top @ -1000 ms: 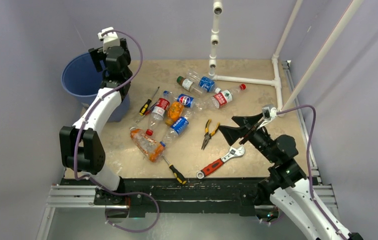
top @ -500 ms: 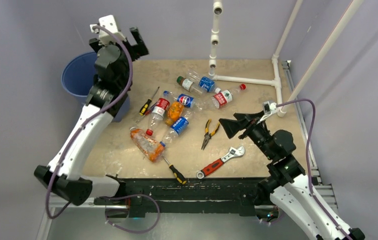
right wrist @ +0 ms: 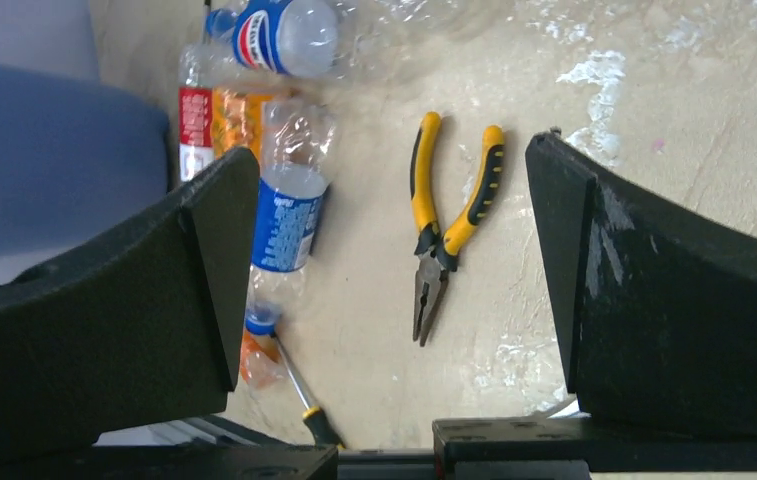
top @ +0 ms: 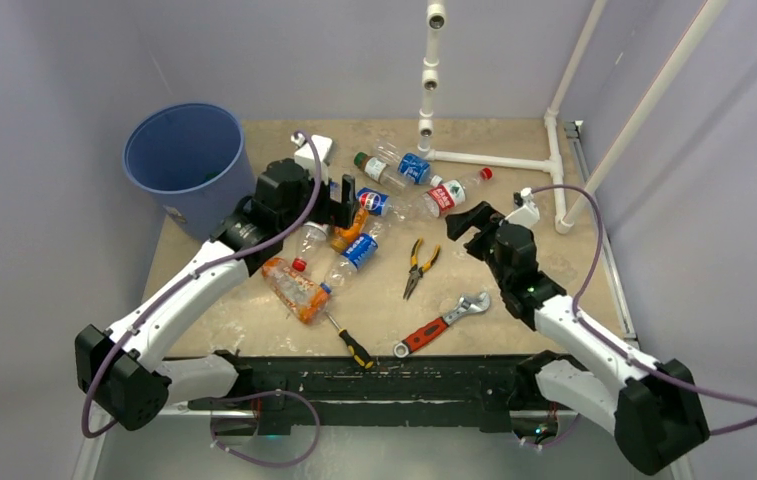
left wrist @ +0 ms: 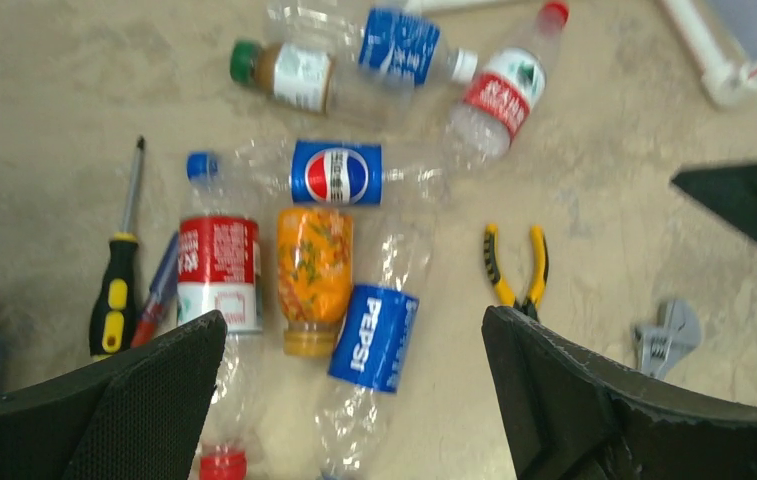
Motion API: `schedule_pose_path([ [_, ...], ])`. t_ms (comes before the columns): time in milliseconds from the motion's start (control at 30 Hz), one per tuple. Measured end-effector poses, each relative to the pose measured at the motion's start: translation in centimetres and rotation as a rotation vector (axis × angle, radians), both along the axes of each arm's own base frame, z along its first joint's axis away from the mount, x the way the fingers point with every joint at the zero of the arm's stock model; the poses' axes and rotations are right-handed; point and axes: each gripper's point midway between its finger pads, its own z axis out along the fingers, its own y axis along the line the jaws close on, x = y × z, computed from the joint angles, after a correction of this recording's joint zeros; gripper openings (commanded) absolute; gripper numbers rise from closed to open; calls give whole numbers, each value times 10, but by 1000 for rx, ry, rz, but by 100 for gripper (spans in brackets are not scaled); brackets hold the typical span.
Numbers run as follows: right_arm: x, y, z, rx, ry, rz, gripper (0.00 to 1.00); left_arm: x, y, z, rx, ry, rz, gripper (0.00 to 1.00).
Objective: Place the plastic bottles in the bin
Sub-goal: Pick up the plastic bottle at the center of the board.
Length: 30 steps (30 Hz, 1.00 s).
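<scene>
The blue bin stands at the far left corner. Several plastic bottles lie mid-table: a Pepsi-labelled one, an orange-filled one, a crushed orange one, and others farther back. My left gripper is open and empty above the cluster; in its wrist view the Pepsi bottle, the orange bottle and a red-labelled bottle lie between the fingers. My right gripper is open and empty, hovering right of the cluster.
Yellow pliers lie left of the right gripper. A red-handled wrench and a screwdriver lie near the front edge. Another screwdriver lies left of the bottles. A white pipe frame stands at the back right.
My left arm has swung from above the bin down and right to the bottle cluster. My right gripper has moved lower, still right of the pliers.
</scene>
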Motion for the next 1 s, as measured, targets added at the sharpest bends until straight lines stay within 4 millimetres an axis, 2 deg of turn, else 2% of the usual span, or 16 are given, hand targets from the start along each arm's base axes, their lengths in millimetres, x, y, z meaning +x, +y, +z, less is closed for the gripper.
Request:
schedule_pose_path([
  [67, 11, -5, -9, 21, 17, -60, 96, -9, 1, -24, 20, 47, -22, 99],
  [167, 30, -9, -24, 29, 54, -126, 96, -21, 5, -36, 17, 58, -33, 99],
  [200, 43, -8, -30, 30, 76, -148, 96, -23, 6, -37, 7, 50, -33, 99],
  [367, 81, -27, -49, 71, 112, -232, 96, -27, 6, -33, -39, 30, -33, 99],
  [500, 95, -38, -77, 85, 156, -266, 94, -26, 4, -26, -72, 10, -27, 99],
  [667, 106, -28, -102, 98, 198, -239, 93, -27, 5, -23, -89, -1, -23, 98],
  [833, 129, -18, -112, 119, 198, -226, 91, -28, 6, -24, -93, 1, -17, 98],
  [1000, 146, -9, -119, 141, 186, -210, 84, -28, 6, -25, -93, 3, -15, 98],
])
